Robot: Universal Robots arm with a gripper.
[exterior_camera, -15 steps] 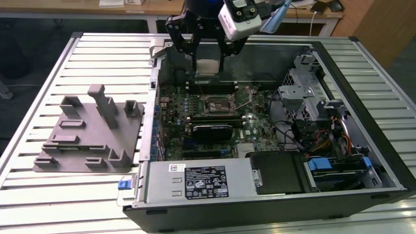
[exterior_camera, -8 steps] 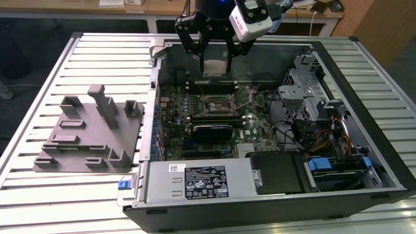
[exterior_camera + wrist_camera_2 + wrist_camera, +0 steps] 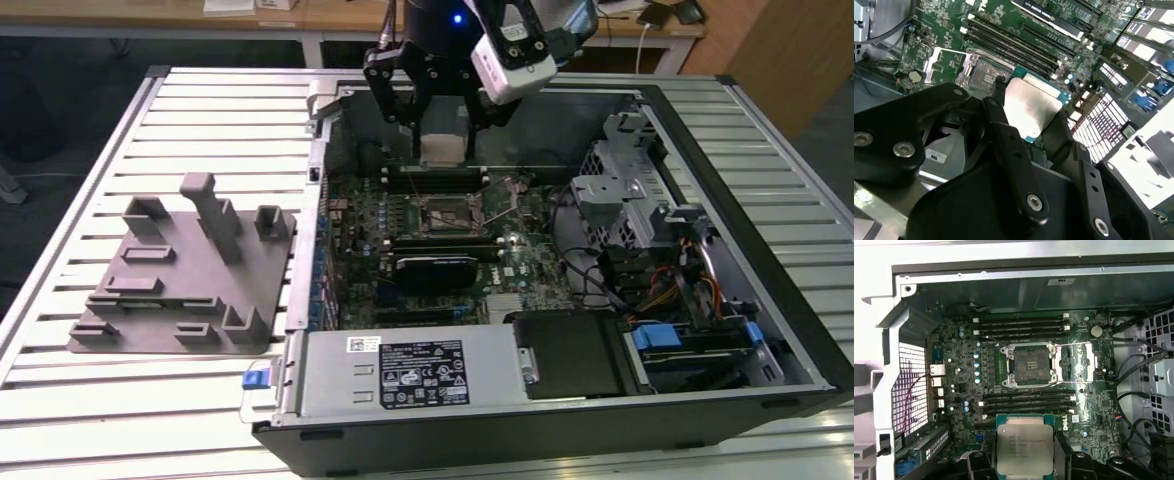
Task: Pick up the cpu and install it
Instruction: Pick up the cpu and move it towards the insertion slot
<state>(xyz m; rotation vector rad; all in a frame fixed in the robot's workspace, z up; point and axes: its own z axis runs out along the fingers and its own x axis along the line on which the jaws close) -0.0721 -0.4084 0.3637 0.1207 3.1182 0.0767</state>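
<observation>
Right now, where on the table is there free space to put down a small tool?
Bare slatted table lies between the grey fixture block and the near edge, and also beyond the block. The computer case is crowded: cables, drive cage, and the gripper holding the cpu.

I get even overhead room light in the exterior view. The slatted table (image 3: pixel 94 400) shines pale, while the inside of the open case (image 3: pixel 801 340) sits darker, with the motherboard (image 3: pixel 441 235) in soft shadow under the arm. A blue lamp (image 3: pixel 458 17) glows on the arm. In the second wrist view the cpu (image 3: pixel 1034 112) lid glares near white and the gripper (image 3: pixel 1029 105) is almost a black silhouette. In the first wrist view the case's rim (image 3: pixel 1004 252) washes out to white.
</observation>
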